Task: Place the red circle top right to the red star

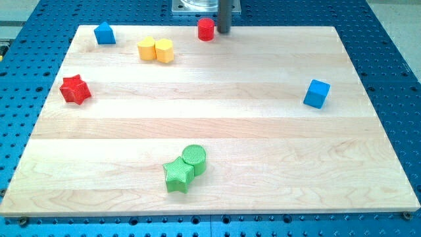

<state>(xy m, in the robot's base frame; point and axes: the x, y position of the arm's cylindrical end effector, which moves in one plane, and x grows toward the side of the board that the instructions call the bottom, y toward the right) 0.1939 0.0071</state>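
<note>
my tip (223,31), a plain dark rod without jaws, stands just right of the smooth red circle (206,29), an upright cylinder at the wooden board's (263,131) top edge. the faceted red star (75,89) sits near the left edge.

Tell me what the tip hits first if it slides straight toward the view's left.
My tip sits just right of the red circle, so it would likely meet that first; the small gap is hard to judge.

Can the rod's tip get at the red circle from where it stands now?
Probably yes. My tip sits just to the view's right of the red circle, at the board's top edge, with nothing between them; the yellow blocks lie farther left.
</note>
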